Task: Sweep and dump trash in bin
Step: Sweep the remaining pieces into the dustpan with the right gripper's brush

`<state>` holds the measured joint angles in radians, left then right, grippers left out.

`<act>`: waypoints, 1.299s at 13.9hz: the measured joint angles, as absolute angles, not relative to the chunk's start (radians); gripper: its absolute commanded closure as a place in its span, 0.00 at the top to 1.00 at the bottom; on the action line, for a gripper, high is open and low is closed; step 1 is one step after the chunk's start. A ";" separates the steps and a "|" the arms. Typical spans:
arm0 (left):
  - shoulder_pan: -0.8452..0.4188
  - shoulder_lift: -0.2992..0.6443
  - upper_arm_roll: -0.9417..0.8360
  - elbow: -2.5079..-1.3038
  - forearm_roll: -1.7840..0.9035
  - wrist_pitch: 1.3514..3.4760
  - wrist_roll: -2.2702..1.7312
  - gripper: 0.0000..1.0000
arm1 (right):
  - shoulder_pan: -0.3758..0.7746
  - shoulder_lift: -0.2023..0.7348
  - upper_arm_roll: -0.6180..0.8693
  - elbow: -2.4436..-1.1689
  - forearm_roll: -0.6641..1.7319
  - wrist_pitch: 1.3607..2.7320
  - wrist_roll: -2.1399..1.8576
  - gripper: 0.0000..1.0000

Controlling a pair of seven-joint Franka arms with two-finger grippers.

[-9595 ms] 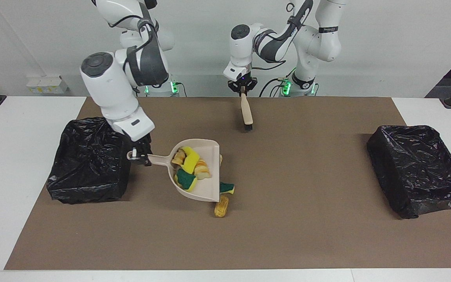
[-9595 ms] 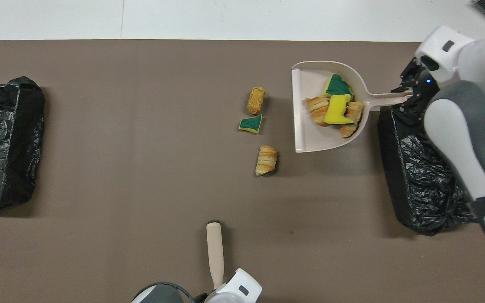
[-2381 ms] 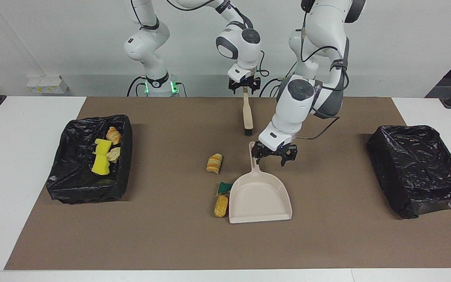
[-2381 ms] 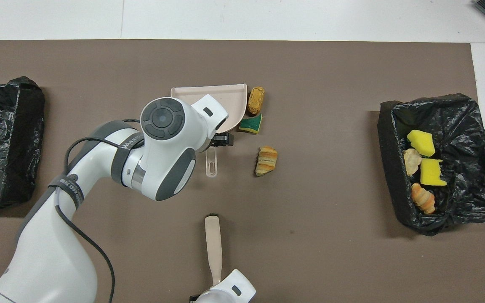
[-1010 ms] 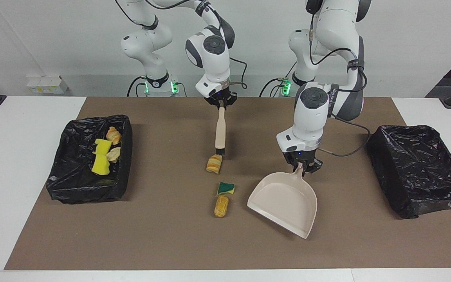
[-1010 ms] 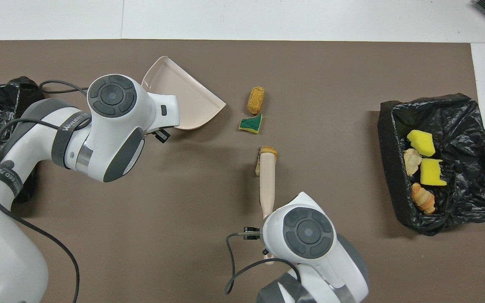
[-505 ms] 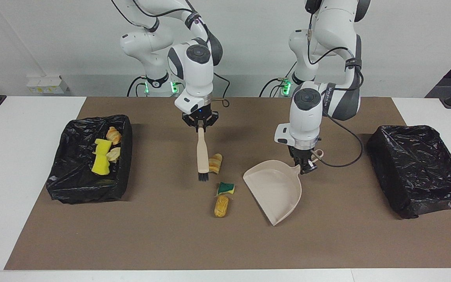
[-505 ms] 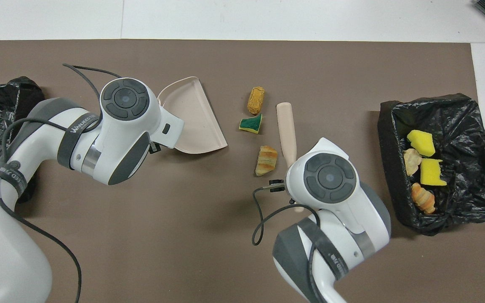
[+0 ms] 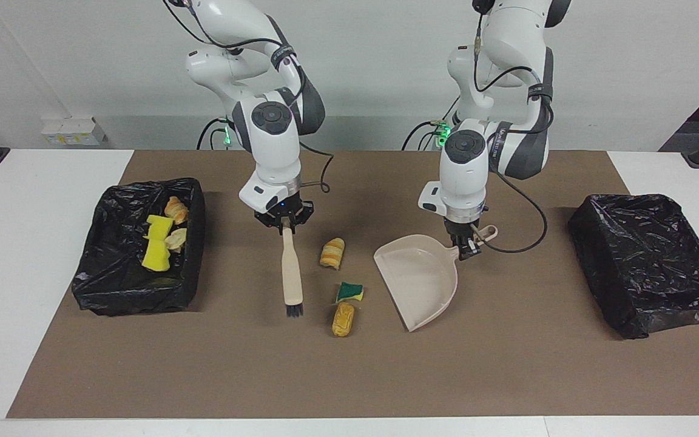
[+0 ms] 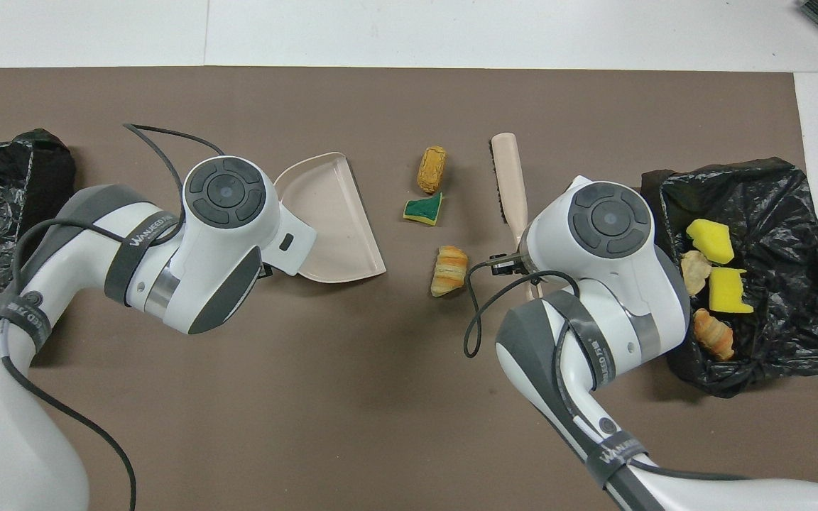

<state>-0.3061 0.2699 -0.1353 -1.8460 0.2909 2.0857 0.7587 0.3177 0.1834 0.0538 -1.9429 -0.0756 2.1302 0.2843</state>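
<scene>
While the right hand [image 9: 284, 226] pinches the brush [image 9: 291, 272] and the left hand [image 9: 466, 247] pinches the dustpan [image 9: 420, 278], three trash scraps [image 9: 343, 286] lie on the table between them; sweep low toward the pan's grounded lip. The arm band's writing is only partly readable.

A grey band on the left arm [image 10: 140, 235] carries white lettering, apparently "WANJEED"; its last characters are unclear. The matching band on the right arm [image 10: 615, 448] is illegible.

left gripper [image 9: 466, 247]: clamped, pointing down | right gripper [image 9: 283, 223]: clamped, pointing down
</scene>
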 measured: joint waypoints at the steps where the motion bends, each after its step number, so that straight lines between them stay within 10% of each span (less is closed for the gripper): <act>1: -0.309 0.268 -0.135 -1.848 0.291 2.086 0.759 0.00 | 0.317 0.198 0.054 -1.942 -0.076 2.148 0.284 0.00; 18: -0.307 0.259 -0.131 -1.878 0.293 2.089 0.760 0.00 | 0.401 0.484 0.090 -1.651 -0.142 2.095 0.307 0.00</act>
<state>-0.3070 0.2588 -0.1310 -1.8778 0.2932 2.0890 0.7596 0.4014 0.4840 0.0895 -1.6514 -0.1421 2.0953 0.3067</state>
